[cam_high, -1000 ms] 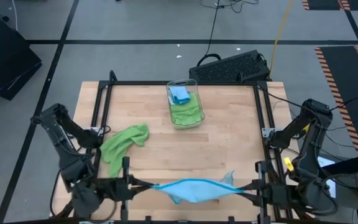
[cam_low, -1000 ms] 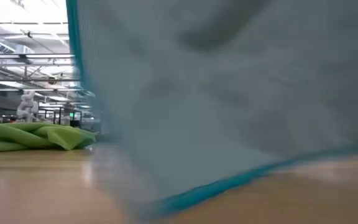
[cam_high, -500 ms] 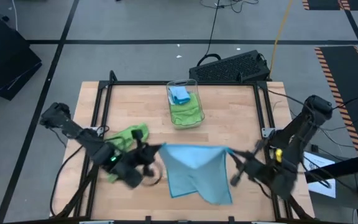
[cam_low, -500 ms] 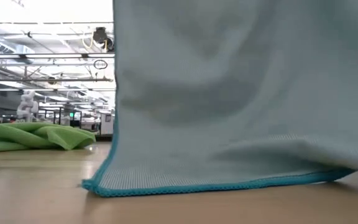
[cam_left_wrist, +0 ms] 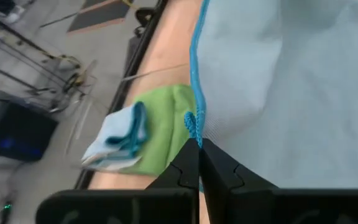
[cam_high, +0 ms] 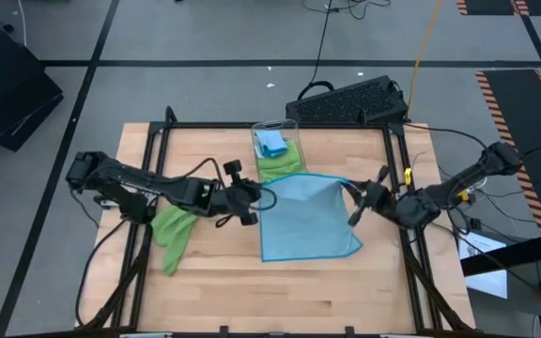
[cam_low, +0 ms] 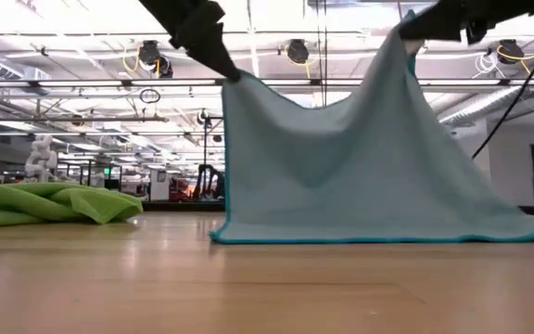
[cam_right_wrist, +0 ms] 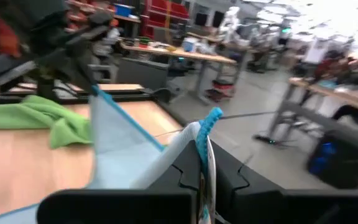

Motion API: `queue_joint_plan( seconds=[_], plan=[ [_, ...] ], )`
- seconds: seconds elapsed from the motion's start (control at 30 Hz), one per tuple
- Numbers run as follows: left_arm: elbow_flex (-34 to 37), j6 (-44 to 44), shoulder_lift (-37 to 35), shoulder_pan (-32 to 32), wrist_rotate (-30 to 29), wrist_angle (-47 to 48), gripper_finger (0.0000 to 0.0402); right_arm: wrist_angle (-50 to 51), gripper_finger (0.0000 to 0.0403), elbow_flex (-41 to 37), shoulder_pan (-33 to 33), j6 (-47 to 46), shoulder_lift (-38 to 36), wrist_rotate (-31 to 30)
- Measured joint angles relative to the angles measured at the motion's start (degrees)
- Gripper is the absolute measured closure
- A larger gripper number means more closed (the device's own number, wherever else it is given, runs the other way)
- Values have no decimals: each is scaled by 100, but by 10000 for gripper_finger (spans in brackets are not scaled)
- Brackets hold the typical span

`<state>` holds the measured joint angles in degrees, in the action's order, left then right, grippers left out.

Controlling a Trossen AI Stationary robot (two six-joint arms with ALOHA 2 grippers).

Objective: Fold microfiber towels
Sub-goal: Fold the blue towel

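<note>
Two end effectors, left (cam_high: 252,199), right (cam_high: 360,200), each pinching light blue towel (cam_high: 306,216) corners, possibly taut

A pale wooden counter (cam_high: 327,291) sits inside a black metal frame (cam_high: 148,169). At its far edge stands a clear plastic bin (cam_high: 290,127). Beyond that edge, a black box-like case lies on the grey floor (cam_high: 205,38), with a dark cable (cam_high: 322,38) nearby.

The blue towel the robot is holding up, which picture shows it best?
The high view: the whole blue towel shows, stretched between left gripper and right gripper. Low view shows it hanging; wrist views show only pinched corners.
</note>
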<state>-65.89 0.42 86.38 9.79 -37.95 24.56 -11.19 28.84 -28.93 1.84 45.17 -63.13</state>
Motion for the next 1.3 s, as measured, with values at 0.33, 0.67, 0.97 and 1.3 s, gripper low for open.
queue_joint_plan(
  seconds=[0.33,0.67,0.97,1.3],
  plan=[
    [-2,-40,-2,34,1342,241,397,33,401,-593,160,-1078,-290,1215],
    [-10,-36,-87,262,741,265,394,-1708,401,-599,532,786,-289,320],
    [-35,-315,-288,1207,2232,35,394,-1836,401,-328,-147,-762,238,882],
    [-808,-917,-314,2908,1286,221,398,-1811,401,2075,-1421,-459,2729,142]
  ],
)
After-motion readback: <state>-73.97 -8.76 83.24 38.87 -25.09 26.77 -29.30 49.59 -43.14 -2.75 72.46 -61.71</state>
